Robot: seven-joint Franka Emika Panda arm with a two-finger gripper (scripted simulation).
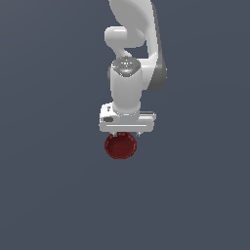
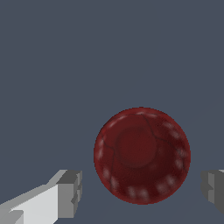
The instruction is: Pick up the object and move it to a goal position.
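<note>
The object is a small round dark red bowl point(image 1: 120, 146) with a glossy inside, lying on the flat grey ground; the wrist view shows it from above point(image 2: 142, 155). My gripper point(image 2: 142, 192) hangs over it and is open, its two grey fingertips point(image 2: 70, 194) spread wider than the bowl, one on each side. No fingertip touches the bowl. In the exterior view the white hand point(image 1: 127, 122) covers the bowl's far edge and hides all but the tips of the fingers.
The white arm point(image 1: 134, 58) rises behind the hand. Plain dark grey ground point(image 1: 49, 195) lies all around the bowl, with no other objects in view.
</note>
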